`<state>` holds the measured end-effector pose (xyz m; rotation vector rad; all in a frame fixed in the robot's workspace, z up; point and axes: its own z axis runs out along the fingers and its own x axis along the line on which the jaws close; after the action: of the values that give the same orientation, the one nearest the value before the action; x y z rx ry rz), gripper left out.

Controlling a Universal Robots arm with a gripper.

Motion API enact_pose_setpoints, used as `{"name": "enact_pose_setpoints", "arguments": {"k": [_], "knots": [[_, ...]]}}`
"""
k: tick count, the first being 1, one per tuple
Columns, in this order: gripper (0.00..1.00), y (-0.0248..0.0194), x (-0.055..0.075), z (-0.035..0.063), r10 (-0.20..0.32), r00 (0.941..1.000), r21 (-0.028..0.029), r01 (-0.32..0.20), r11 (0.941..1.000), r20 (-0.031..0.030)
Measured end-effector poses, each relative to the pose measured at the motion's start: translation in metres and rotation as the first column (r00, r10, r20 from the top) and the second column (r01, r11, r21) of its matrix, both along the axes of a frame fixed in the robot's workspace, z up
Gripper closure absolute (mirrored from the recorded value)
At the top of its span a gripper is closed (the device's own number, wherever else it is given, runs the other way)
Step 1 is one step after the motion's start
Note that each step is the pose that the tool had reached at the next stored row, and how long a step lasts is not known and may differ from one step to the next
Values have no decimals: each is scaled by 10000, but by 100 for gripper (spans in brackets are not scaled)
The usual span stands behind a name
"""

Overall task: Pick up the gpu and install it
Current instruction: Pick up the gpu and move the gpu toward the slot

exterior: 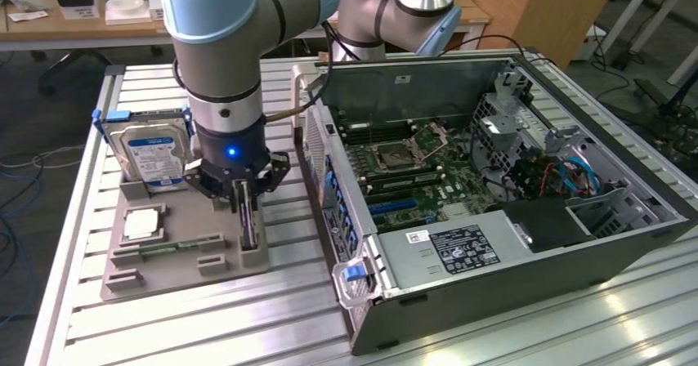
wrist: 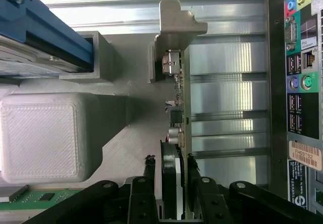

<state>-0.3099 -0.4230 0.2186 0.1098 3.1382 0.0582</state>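
On the grey parts holder beside the open computer case, the exterior view has the gripper low over the gpu, which stands on edge near a hard drive. The wrist view adds the grip: fingers straddle the card narrowly, one against the board and the other just off its cooler.

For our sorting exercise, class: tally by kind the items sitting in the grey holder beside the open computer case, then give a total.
hard drive: 1
gpu: 1
memory stick: 1
pale square block: 1
Total: 4
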Motion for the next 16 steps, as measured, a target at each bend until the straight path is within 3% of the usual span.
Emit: {"name": "enact_pose_setpoints", "arguments": {"k": [3,4,16], "knots": [[66,0,1,1,0,10000,-1,0,10000,-1],[72,0,1,1,-1,10000,-1,1,10000,-2],[72,-1,4,4,0,10000,6,0,10000,3]]}}
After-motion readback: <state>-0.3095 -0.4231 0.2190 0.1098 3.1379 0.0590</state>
